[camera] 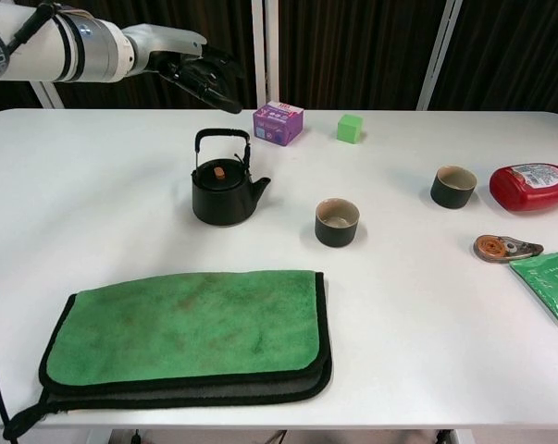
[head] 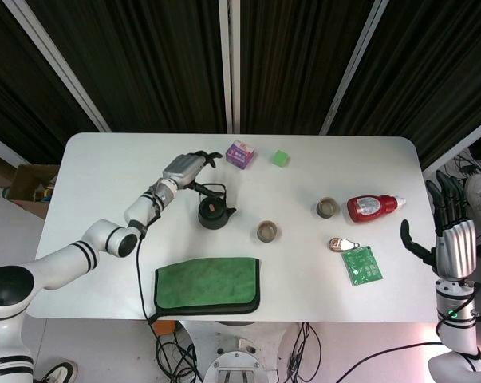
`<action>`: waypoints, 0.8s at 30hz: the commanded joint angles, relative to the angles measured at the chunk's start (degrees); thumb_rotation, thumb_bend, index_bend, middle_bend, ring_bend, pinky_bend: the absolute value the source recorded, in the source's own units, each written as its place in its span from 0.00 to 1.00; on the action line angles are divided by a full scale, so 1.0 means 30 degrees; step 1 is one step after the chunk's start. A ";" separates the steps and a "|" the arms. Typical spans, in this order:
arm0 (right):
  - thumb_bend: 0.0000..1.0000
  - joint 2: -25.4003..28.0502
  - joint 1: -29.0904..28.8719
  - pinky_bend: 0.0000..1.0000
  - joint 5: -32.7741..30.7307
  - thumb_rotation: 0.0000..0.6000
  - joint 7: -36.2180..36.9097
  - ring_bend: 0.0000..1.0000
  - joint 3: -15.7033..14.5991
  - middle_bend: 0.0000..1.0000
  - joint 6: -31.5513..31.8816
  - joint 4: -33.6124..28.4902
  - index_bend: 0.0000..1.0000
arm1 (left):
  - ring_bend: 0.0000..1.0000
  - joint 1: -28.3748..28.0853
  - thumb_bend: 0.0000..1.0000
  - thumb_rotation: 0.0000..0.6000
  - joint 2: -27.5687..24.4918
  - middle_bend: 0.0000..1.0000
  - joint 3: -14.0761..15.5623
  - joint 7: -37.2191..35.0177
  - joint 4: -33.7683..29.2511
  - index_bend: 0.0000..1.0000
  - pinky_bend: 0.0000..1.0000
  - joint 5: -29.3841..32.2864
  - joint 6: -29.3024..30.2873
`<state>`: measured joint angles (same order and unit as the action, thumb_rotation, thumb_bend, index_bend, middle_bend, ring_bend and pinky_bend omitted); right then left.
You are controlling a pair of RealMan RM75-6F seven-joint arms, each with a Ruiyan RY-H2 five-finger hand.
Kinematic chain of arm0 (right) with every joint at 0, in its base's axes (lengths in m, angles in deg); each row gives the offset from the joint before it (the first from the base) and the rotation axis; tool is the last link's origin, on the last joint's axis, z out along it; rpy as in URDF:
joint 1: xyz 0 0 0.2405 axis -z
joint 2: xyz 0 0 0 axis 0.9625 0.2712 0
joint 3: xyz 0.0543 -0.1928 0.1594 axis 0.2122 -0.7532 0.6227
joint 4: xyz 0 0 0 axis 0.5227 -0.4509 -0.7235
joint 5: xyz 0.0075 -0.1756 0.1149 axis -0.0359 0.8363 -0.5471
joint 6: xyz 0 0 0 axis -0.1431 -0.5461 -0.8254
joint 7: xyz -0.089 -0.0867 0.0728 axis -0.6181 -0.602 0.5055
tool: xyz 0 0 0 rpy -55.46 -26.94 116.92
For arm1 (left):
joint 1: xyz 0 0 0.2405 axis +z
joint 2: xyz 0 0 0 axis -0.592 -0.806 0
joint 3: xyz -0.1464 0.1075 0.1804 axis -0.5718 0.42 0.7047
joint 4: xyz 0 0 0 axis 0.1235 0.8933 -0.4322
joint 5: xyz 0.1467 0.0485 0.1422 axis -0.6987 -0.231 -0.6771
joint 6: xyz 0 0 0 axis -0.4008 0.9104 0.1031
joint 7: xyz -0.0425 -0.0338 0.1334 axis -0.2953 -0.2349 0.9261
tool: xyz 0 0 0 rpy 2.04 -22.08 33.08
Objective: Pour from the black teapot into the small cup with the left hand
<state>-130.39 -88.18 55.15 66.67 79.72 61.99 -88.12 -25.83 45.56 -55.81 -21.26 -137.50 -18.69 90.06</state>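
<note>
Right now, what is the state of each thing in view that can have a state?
Black teapot: upright, lid on, handle up, not held.
Nearer cup: upright, looks empty.
Farther cup: upright.
Red bottle: lying on its side.
Green cloth: folded flat.
Left hand: open, above teapot.
Right hand: open, fingers spread.
</note>
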 commanded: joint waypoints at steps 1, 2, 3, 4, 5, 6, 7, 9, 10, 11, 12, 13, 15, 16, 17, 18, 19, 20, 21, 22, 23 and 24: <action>0.45 -0.0038 0.0035 0.00 -0.0062 1.00 0.0074 0.00 -0.0022 0.00 0.0012 0.0092 0.00 | 0.11 -0.0553 0.00 0.52 0.0183 0.30 0.0459 0.0501 0.0599 0.12 0.16 0.0854 -0.0738; 0.45 -0.0064 0.0068 0.00 -0.0121 1.00 0.0138 0.00 -0.0035 0.00 0.0018 0.0173 0.00 | 0.11 -0.0723 0.00 0.52 0.0220 0.31 0.0649 0.0694 0.0765 0.12 0.16 0.1151 -0.0950; 0.45 -0.0073 0.0075 0.00 -0.0140 1.00 0.0157 0.00 -0.0036 0.00 0.0021 0.0207 0.00 | 0.11 -0.0777 0.00 0.52 0.0246 0.31 0.0711 0.0759 0.0819 0.12 0.16 0.1264 -0.0986; 0.45 -0.0090 0.0085 0.00 -0.0171 1.00 0.0193 0.00 -0.0032 0.00 0.0028 0.0267 0.00 | 0.11 -0.0865 0.00 0.52 0.0294 0.31 0.0834 0.0868 0.0879 0.12 0.16 0.1482 -0.1053; 0.45 -0.0100 0.0089 0.00 -0.0197 1.00 0.0224 0.00 -0.0029 0.00 0.0028 0.0308 0.00 | 0.11 -0.0935 0.00 0.52 0.0311 0.31 0.0930 0.0941 0.0895 0.12 0.16 0.1636 -0.1135; 0.45 -0.0116 0.0079 0.00 -0.0228 1.00 0.0264 0.00 -0.0014 0.00 0.0014 0.0361 0.00 | 0.11 -0.1031 0.00 0.52 0.0314 0.31 0.1078 0.1051 0.0890 0.12 0.16 0.1811 -0.1266; 0.45 -0.0123 0.0071 0.00 -0.0249 1.00 0.0289 0.00 -0.0006 0.00 0.0001 0.0395 0.00 | 0.11 -0.1111 0.00 0.52 0.0314 0.32 0.1200 0.1140 0.0902 0.12 0.16 0.1934 -0.1378; 0.45 -0.0140 0.0049 0.00 -0.0259 1.00 0.0305 0.00 0.0001 0.00 -0.0012 0.0429 0.00 | 0.11 -0.1281 0.00 0.52 0.0357 0.33 0.1448 0.1279 0.0924 0.12 0.16 0.2235 -0.1594; 0.45 -0.0153 0.0038 0.00 -0.0263 1.00 0.0314 0.00 0.0001 0.00 -0.0023 0.0445 0.00 | 0.11 -0.1326 0.00 0.52 0.0400 0.33 0.1518 0.1300 0.0927 0.12 0.16 0.2365 -0.1610; 0.45 -0.0169 0.0028 0.00 -0.0263 1.00 0.0315 0.00 -0.0003 0.00 -0.0030 0.0453 0.00 | 0.10 -0.1351 0.00 0.52 0.0464 0.34 0.1569 0.1300 0.0919 0.12 0.16 0.2487 -0.1584; 0.45 -0.0187 0.0032 0.00 -0.0266 1.00 0.0305 0.00 -0.0021 0.00 -0.0036 0.0457 0.00 | 0.10 -0.1371 0.00 0.52 0.0535 0.34 0.1642 0.1285 0.0895 0.12 0.16 0.2619 -0.1588; 0.45 -0.0201 0.0038 0.00 -0.0275 1.00 0.0302 0.00 -0.0038 0.00 -0.0048 0.0466 0.00 | 0.10 -0.1383 0.00 0.51 0.0573 0.34 0.1695 0.1279 0.0870 0.12 0.16 0.2690 -0.1589; 0.45 -0.0225 0.0050 0.00 -0.0319 1.00 0.0285 0.00 -0.0092 0.00 -0.0134 0.0514 0.00 | 0.09 -0.1408 0.00 0.50 0.0634 0.34 0.1816 0.1307 0.0806 0.12 0.16 0.2758 -0.1525; 0.45 -0.0229 0.0053 0.00 -0.0333 1.00 0.0275 0.00 -0.0111 0.00 -0.0164 0.0538 0.00 | 0.09 -0.1414 0.00 0.51 0.0630 0.35 0.1848 0.1311 0.0741 0.12 0.16 0.2772 -0.1495; 0.45 -0.0236 0.0060 0.00 -0.0352 1.00 0.0275 0.00 -0.0122 0.00 -0.0181 0.0562 0.00 | 0.09 -0.1414 0.00 0.51 0.0603 0.36 0.1858 0.1295 0.0644 0.12 0.16 0.2791 -0.1459; 0.45 -0.0241 0.0072 0.00 -0.0378 1.00 0.0301 0.00 -0.0122 0.00 -0.0181 0.0585 0.00 | 0.09 -0.1400 0.00 0.51 0.0537 0.37 0.1838 0.1245 0.0458 0.12 0.16 0.2819 -0.1396; 0.45 -0.0246 0.0082 0.00 -0.0404 1.00 0.0334 0.00 -0.0109 0.00 -0.0164 0.0605 0.00 | 0.09 -0.1377 0.00 0.51 0.0468 0.39 0.1808 0.1204 0.0281 0.12 0.16 0.2820 -0.1314; 0.45 -0.0248 0.0092 0.00 -0.0438 1.00 0.0369 0.00 -0.0091 0.00 -0.0153 0.0627 0.00 | 0.09 -0.1347 0.00 0.51 0.0388 0.40 0.1780 0.1185 0.0089 0.12 0.16 0.2785 -0.1189; 0.45 -0.0241 0.0106 0.00 -0.0475 1.00 0.0398 0.00 -0.0080 0.00 -0.0151 0.0645 0.00 | 0.09 -0.1315 0.00 0.51 0.0303 0.41 0.1772 0.1217 -0.0098 0.12 0.16 0.2697 -0.1003; 0.45 -0.0234 0.0118 0.00 -0.0519 1.00 0.0433 0.00 -0.0071 0.00 -0.0164 0.0670 0.00 | 0.09 -0.1267 0.00 0.51 0.0189 0.41 0.1795 0.1314 -0.0343 0.12 0.16 0.2534 -0.0713; 0.45 -0.0226 0.0124 0.00 -0.0547 1.00 0.0450 0.00 -0.0071 0.00 -0.0185 0.0695 0.00 | 0.09 -0.1225 0.00 0.51 0.0091 0.41 0.1810 0.1388 -0.0549 0.12 0.16 0.2421 -0.0493; 0.45 -0.0223 0.0130 0.00 -0.0586 1.00 0.0469 0.00 -0.0075 0.00 -0.0223 0.0721 0.00 | 0.09 -0.1181 0.00 0.50 -0.0059 0.41 0.1795 0.1437 -0.0851 0.12 0.16 0.2337 -0.0267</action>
<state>-131.07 -87.80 53.42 68.05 79.50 61.35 -85.97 -29.65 46.10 -50.40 -17.29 -138.84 -11.08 88.24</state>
